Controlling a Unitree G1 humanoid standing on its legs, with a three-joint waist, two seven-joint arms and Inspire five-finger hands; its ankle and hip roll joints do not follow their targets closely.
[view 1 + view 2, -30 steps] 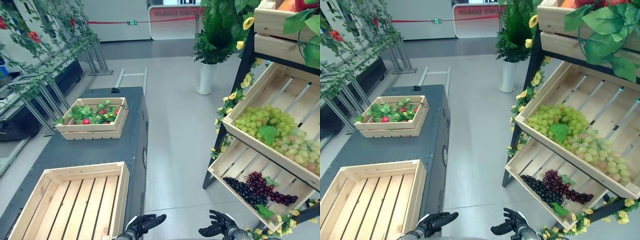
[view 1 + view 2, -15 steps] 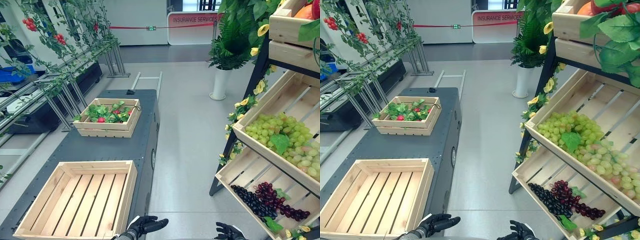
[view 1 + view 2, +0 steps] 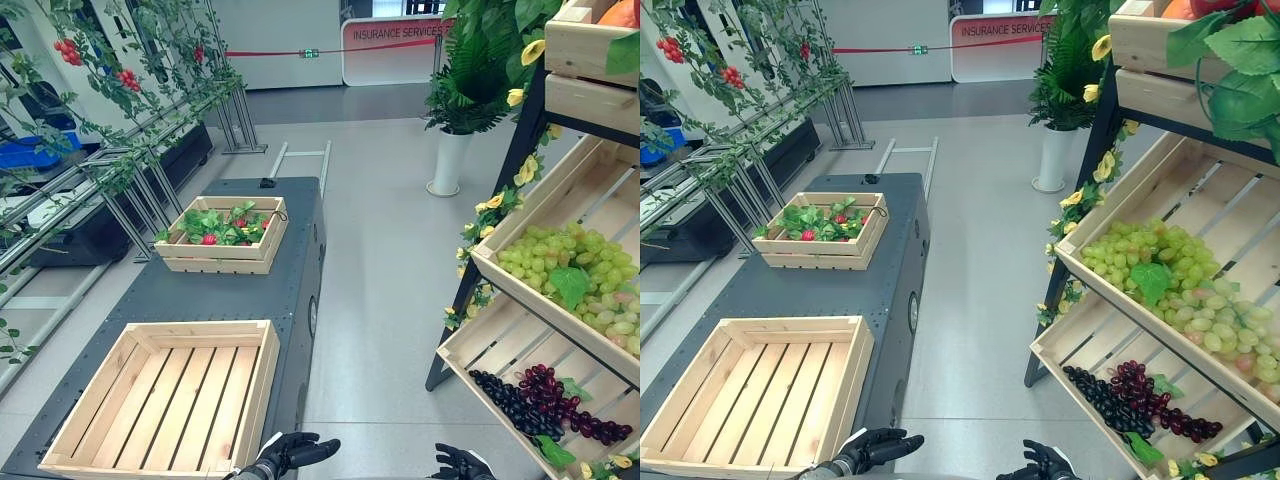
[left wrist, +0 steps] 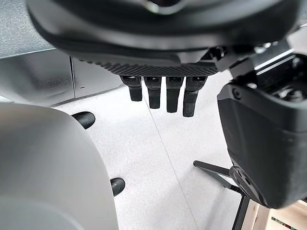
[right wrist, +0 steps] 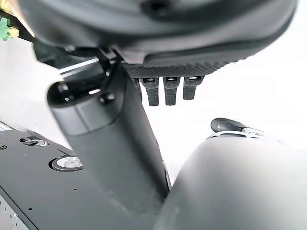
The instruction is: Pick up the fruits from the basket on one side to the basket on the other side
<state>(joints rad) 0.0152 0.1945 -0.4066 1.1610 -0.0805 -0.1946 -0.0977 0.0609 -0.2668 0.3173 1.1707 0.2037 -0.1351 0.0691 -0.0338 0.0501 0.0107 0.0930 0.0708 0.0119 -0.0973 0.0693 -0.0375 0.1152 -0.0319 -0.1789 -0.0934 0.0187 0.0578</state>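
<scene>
A wooden crate of green leaves and small red fruits sits at the far end of a dark table. Nearer to me on the same table stands a bigger wooden slatted crate with nothing in it. My left hand hangs low at the table's near right corner, fingers straight and holding nothing. My right hand hovers over the floor to the right of the table, its fingers relaxed and empty. Both hands are well short of the fruit crate.
A slanted wooden shelf on the right holds green grapes above and dark grapes below, with yellow flowers along its post. A potted plant stands behind it. Metal racks with vines line the left side. Grey floor runs between table and shelf.
The whole picture has shifted, so the camera moved. Both hands sit about as high as a second ago. The crates and fruit have not moved.
</scene>
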